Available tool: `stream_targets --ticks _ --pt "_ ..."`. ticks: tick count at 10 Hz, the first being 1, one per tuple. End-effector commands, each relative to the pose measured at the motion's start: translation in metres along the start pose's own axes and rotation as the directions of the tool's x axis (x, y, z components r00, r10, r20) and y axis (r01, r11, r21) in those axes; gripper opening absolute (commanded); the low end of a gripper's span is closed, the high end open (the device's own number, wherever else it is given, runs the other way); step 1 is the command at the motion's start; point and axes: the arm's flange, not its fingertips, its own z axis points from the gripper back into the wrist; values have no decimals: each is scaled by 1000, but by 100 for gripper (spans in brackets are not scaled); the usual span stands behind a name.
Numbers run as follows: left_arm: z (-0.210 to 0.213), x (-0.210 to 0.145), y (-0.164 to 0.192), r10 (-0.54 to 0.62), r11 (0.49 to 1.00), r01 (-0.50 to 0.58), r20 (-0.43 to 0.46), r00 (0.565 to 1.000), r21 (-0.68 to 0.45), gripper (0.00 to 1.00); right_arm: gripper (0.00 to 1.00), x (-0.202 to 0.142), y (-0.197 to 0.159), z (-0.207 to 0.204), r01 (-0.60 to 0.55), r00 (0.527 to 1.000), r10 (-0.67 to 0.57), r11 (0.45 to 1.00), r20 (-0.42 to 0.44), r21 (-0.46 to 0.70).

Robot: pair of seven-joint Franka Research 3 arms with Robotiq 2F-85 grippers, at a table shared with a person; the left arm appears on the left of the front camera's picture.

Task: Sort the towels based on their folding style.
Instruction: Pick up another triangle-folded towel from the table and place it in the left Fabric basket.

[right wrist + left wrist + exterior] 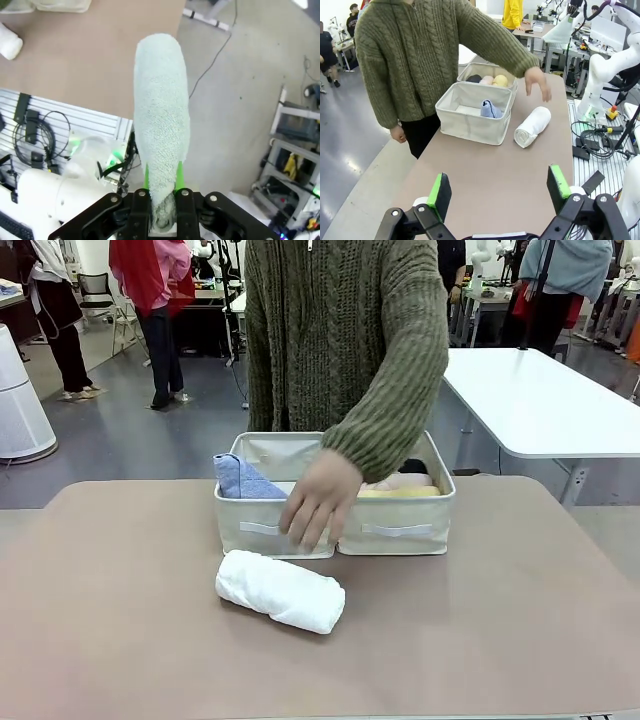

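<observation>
Off past the worktop [100,50] edge, the right hand [163,176] was clamped tight on the teal cone [160,100], I'd guess headed for the bin [250,530] with the blue cone [243,480]. Left hand [499,186] hung wide open, empty. White roll [280,590] lay just before that bin, near the person's hand [318,502].

"What did the table [520,600] carry?"

"I saw two beige bins side by side near its far edge, the left bin [250,528] and the right bin [400,530]. A rolled white towel [281,590] lay just before the left one."
</observation>
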Motion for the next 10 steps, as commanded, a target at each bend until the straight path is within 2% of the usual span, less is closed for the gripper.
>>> stream_targets --ticks 1,5,10 --pt "1 1 -2 -7 1000 7 11 1000 7 100 4 23 0 -10 -27 1000 27 1000 1 12" --pt "1 1 -2 -7 1000 7 11 1000 7 100 4 38 -3 -21 -65 997 65 998 -45 -5" --pt "1 1 -2 -7 1000 7 11 1000 7 100 4 51 2 -24 -96 994 96 995 -46 -6"
